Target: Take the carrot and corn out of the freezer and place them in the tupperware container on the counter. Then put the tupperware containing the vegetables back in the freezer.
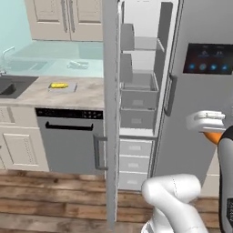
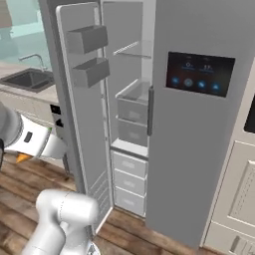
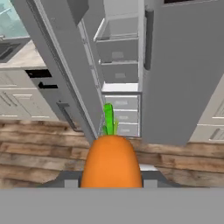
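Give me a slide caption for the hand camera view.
Gripper holding the carrot before the open freezer.

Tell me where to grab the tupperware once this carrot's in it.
Take the tupperware by its rim at the right end, coming straight down with one finger inside the wall and one outside. It is a shallow, wide tray, probably too wide to grip across. The corn lies toward the left and middle, so the right end is bare. The carrot should go in clear of that end.

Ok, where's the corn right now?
The corn lies in the tupperware container on the counter, left of the open freezer in the left base view, right of the sink.
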